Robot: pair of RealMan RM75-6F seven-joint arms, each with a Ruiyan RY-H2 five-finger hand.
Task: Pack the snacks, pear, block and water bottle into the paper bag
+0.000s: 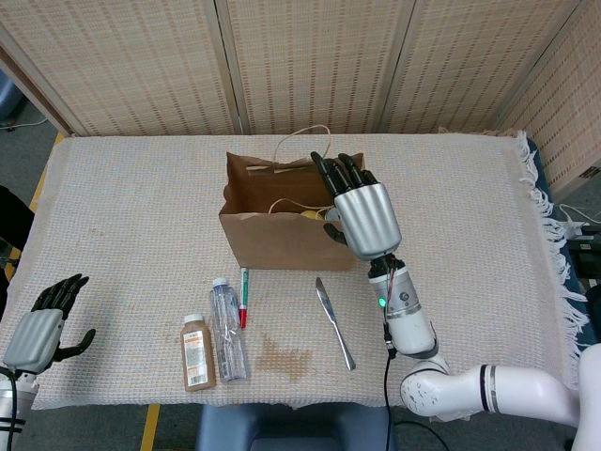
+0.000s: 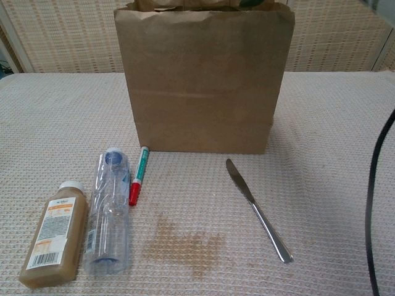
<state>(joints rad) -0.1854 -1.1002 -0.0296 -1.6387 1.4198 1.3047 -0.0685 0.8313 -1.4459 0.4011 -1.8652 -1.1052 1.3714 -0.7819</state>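
Right hand (image 1: 362, 214) hovers over the right end of the paper bag (image 1: 277, 237) at centre frame in the head view, fingers spread and extended toward the upper left, holding nothing. Left hand (image 1: 42, 324) sits at the lower left edge of the same view, over the near left corner of the table (image 1: 122, 207), fingers apart and empty.

The paper bag stands upright with its mouth open; a string handle arcs above its far rim. A pale yellow shape, apparently the pear (image 1: 309, 213), shows inside the bag just beside the right hand's fingers. Other contents are too shadowed to identify.

In front of the bag, at lower left of centre, the water bottle (image 1: 228, 329) lies on its side, clear, cap pointing toward the bag. A bottle of brown drink (image 1: 197, 351) lies touching or just beside it on the left, white cap toward the bag. A marker (image 1: 243, 297) with a green body and red cap lies just right of the water bottle's cap end. A table knife (image 1: 335, 322) lies lower right of centre, blade toward the bag, well apart from the marker. A brownish stain (image 1: 285, 357) marks the woven cloth between the water bottle and the knife.

The chest view shows the bag's front face, with a black cable (image 2: 374, 209) at the right edge.
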